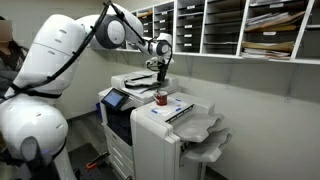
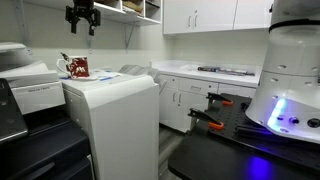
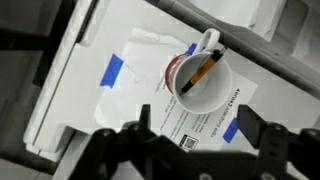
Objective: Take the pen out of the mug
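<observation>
The small dark red mug (image 1: 160,97) stands on top of the white printer (image 1: 165,135); it also shows in an exterior view (image 2: 78,68). In the wrist view the mug (image 3: 205,95) has a white inside and a white handle, and the thin orange and dark pen (image 3: 200,72) leans inside it. The pen's end sticks out above the rim (image 2: 66,59). My gripper (image 3: 197,125) is open and empty, well above the mug, with the mug just ahead of the fingertips. It also shows in both exterior views (image 1: 158,63) (image 2: 82,18).
The mug stands on a printed sheet (image 3: 190,125) fixed with blue tape (image 3: 113,70). The printer's scanner part stands behind. Wall pigeonholes with papers (image 1: 230,25) hang above. A counter with white cabinets (image 2: 200,75) lies beyond.
</observation>
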Action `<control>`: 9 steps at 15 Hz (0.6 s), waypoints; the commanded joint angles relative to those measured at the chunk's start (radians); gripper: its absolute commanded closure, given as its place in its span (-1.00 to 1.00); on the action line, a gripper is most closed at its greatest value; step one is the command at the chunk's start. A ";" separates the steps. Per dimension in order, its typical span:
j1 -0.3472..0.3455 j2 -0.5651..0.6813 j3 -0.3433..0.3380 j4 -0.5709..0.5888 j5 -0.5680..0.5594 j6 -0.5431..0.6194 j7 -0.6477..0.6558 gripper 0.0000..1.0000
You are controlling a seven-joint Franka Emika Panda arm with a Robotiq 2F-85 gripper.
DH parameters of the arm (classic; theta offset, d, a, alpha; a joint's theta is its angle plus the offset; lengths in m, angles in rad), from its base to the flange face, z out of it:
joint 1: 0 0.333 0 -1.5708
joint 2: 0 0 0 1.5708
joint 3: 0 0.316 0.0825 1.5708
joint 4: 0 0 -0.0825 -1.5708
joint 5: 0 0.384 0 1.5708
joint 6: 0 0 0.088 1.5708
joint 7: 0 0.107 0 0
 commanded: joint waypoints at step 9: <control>0.016 0.242 -0.017 0.240 0.199 -0.023 0.510 -0.20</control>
